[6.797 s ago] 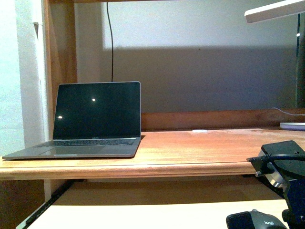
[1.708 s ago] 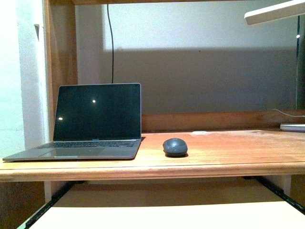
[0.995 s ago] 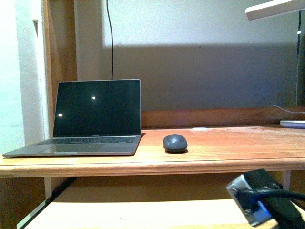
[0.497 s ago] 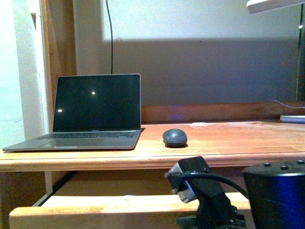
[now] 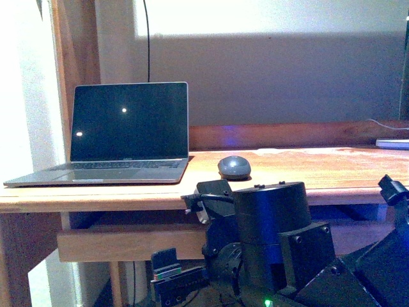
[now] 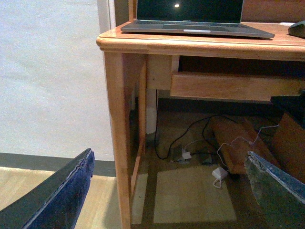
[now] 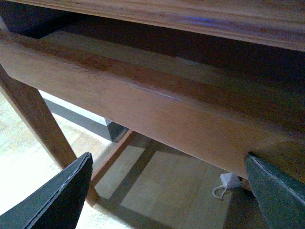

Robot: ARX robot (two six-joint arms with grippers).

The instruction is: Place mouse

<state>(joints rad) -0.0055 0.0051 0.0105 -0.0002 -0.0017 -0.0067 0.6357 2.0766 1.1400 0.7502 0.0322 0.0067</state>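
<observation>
Mouse point(image 5: 234, 167) sits near the desk's point(image 5: 319, 176) front edge beside the laptop point(image 5: 121, 137) (placed, I judge); both grippers, spread empty, hang below.

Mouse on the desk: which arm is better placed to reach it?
Probably the right. The open right claw is close to the drawer front under the desk; the left claw, open, views the mouse from beyond the laptop.
</observation>
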